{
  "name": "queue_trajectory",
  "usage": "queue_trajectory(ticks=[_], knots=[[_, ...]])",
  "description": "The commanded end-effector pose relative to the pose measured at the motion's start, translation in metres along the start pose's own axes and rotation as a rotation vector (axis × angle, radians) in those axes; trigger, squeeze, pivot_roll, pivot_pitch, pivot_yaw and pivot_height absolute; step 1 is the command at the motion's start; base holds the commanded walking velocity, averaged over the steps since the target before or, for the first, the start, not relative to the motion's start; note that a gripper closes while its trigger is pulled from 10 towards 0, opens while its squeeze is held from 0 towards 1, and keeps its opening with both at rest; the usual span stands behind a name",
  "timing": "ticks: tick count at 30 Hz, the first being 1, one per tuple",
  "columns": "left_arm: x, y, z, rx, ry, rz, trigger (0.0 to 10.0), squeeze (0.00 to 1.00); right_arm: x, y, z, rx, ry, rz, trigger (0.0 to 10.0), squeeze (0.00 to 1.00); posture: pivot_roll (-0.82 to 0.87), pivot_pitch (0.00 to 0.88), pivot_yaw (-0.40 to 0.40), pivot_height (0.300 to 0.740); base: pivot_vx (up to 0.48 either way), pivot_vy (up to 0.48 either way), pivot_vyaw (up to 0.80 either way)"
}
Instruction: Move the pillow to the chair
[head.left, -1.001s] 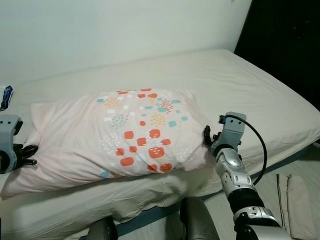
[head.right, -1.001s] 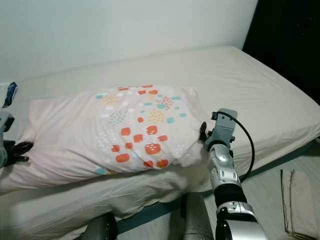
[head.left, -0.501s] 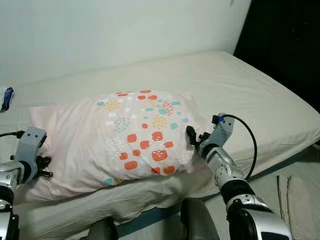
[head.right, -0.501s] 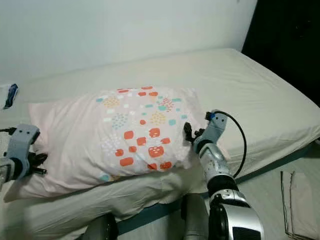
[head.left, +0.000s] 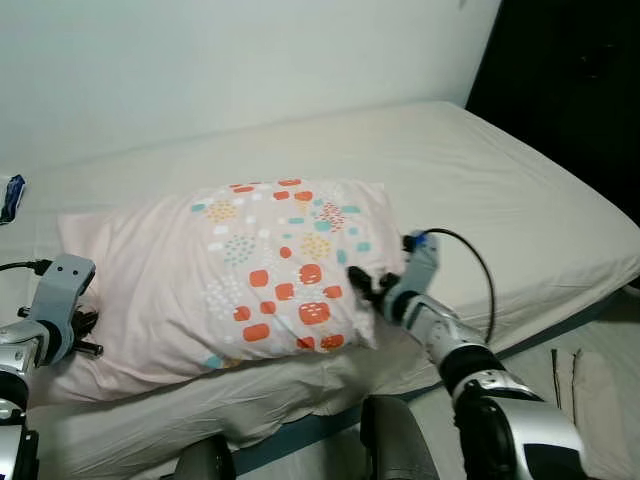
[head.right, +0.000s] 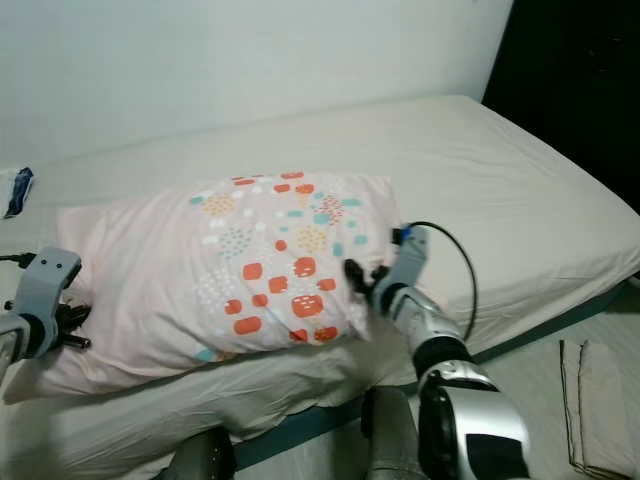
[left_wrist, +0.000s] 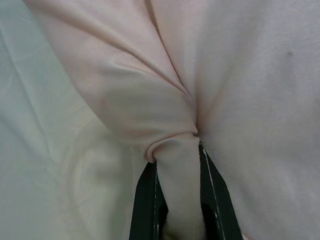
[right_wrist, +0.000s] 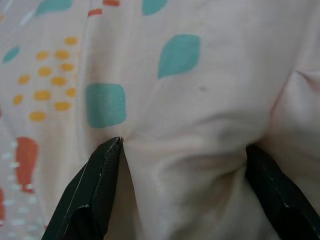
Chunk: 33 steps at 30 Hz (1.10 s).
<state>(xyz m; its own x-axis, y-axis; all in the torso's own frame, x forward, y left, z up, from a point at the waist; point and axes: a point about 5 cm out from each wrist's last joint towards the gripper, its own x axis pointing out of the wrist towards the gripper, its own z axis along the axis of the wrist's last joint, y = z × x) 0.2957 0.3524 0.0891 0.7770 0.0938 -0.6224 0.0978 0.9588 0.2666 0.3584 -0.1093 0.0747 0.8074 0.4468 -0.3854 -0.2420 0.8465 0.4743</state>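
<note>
Where the pillow (head.left: 240, 270) lies lengthwise across the bed (head.left: 500, 190), met by a gripper at each end. Plain pink on the robot's left half, patterned with orange, teal and yellow patches on the right half. Resting flat on the cream sheet, near the bed's front edge, well clear of the wall (head.left: 200, 60) behind.

At the left end: left gripper (head.left: 88, 335) low against the plain corner, touching it. In the left wrist view, fingers (left_wrist: 149, 200) drawn close on a twisted fold of the case, cloth bunched tight between them and creased outward from the pinch.

At the right end: right gripper (head.left: 362, 290) pushed into the patterned side, just below a teal patch. In the right wrist view, fingers (right_wrist: 95, 195) spread wide, both tips dug into the cloth, a soft bulge of pillow swelling between them; not closed on it.

Farther off: small blue thing (head.left: 10, 195) on the sheet at far left, too small to tell. Folded pale cloth (head.left: 595, 400) on the floor at lower right.
</note>
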Motion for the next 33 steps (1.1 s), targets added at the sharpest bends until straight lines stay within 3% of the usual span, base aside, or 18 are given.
queue_trajectory(ticks=[1, 2, 4, 5, 8, 9, 10, 11, 14, 18, 23, 26, 33], knots=[[0.004, -0.011, -0.004, 0.018, 0.021, -0.034, 0.0, 0.00, 0.006, 0.015, -0.023, -0.011, 0.120, 0.065, 10.0, 0.00, -0.01, 0.094, -0.031, 0.567, 0.000, 0.000, 0.00], [0.006, -0.015, -0.002, 0.019, 0.018, -0.046, 0.0, 0.00, 0.010, 0.028, -0.024, -0.049, 0.136, 0.102, 10.0, 0.00, -0.01, 0.096, -0.029, 0.567, 0.000, 0.000, 0.00], [0.006, -0.015, -0.002, 0.019, 0.018, -0.046, 0.0, 0.00, 0.010, 0.028, -0.024, -0.049, 0.136, 0.102, 10.0, 0.00, -0.01, 0.096, -0.029, 0.567, 0.000, 0.000, 0.00], [0.009, -0.023, -0.002, 0.021, 0.016, -0.072, 0.0, 0.00, 0.014, 0.040, -0.025, -0.105, 0.142, 0.125, 10.0, 0.00, -0.01, 0.096, -0.026, 0.567, 0.000, 0.000, 0.00], [0.010, -0.026, -0.003, 0.022, 0.016, -0.081, 0.0, 0.00, 0.015, 0.042, -0.025, -0.134, 0.140, 0.123, 10.0, 0.00, -0.01, 0.096, -0.026, 0.567, 0.000, 0.000, 0.00], [0.014, -0.039, -0.003, 0.020, 0.010, -0.129, 0.0, 0.00, 0.016, 0.037, -0.020, -0.243, 0.089, 0.039, 10.0, 0.00, -0.01, 0.092, -0.026, 0.567, 0.000, 0.000, 0.00], [0.015, -0.044, -0.003, 0.019, 0.008, -0.144, 0.0, 0.00, 0.016, 0.036, -0.018, -0.265, 0.069, 0.011, 10.0, 0.00, -0.01, 0.092, -0.026, 0.567, 0.000, 0.000, 0.00], [0.017, -0.049, -0.004, 0.015, 0.003, -0.161, 0.0, 0.00, 0.016, 0.033, -0.014, -0.266, 0.041, -0.017, 0.0, 0.00, -0.01, 0.091, -0.026, 0.567, 0.000, 0.000, 0.00], [0.018, -0.054, -0.004, 0.009, -0.002, -0.174, 0.0, 0.00, 0.015, 0.031, -0.011, -0.260, 0.019, -0.033, 0.0, 0.00, -0.01, 0.091, -0.026, 0.567, 0.000, 0.000, 0.00], [0.024, -0.082, -0.005, -0.023, -0.026, -0.235, 0.0, 0.00, 0.011, 0.022, 0.000, -0.316, -0.063, -0.102, 0.0, 0.00, -0.01, 0.063, -0.030, 0.567, 0.000, 0.000, 0.00], [0.027, -0.101, -0.005, -0.060, -0.049, -0.261, 0.0, 0.00, 0.007, 0.013, 0.001, -0.335, -0.093, -0.143, 0.0, 0.00, -0.01, 0.044, -0.032, 0.567, 0.000, 0.000, 0.00], [0.028, -0.119, -0.005, -0.086, -0.067, -0.280, 0.0, 0.00, 0.002, 0.004, 0.000, -0.360, -0.119, -0.180, 0.0, 0.00, -0.01, 0.021, -0.034, 0.567, 0.000, 0.000, 0.00], [0.028, -0.136, -0.004, -0.119, -0.096, -0.276, 0.0, 0.00, -0.002, -0.003, 0.003, -0.360, -0.167, -0.217, 0.0, 0.00, -0.01, 0.000, -0.042, 0.567, 0.000, 0.000, 0.00]])
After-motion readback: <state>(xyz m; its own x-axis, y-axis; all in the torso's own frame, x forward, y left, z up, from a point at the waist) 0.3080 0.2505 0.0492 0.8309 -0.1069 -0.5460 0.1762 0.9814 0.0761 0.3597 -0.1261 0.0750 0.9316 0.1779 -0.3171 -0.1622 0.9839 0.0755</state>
